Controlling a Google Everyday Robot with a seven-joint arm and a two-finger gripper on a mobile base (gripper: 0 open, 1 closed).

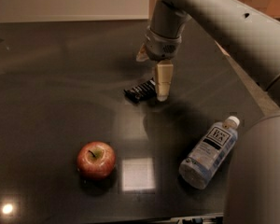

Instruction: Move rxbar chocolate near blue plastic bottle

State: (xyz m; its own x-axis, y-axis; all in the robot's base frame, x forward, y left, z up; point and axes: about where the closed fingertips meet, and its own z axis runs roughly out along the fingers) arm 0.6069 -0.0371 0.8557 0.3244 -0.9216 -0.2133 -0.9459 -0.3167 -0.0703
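Gripper [161,85]: pointing down, just beside right end of bar [140,90]; open.
Bar: flat on dark table [46,78], well apart from bottle [209,152].
Bottle: lying on its side, front right, cap toward back.
Apple [96,159]: upright, front left.

Eyes on the blue plastic bottle [209,153]: its pale label panel shows dark lettering, and the lower word looks like "TEA"; the line above it can't be made out. The rxbar chocolate [139,91] carries white lines, none legible. The gripper [162,91] hangs at the bar's right end, no markings readable.
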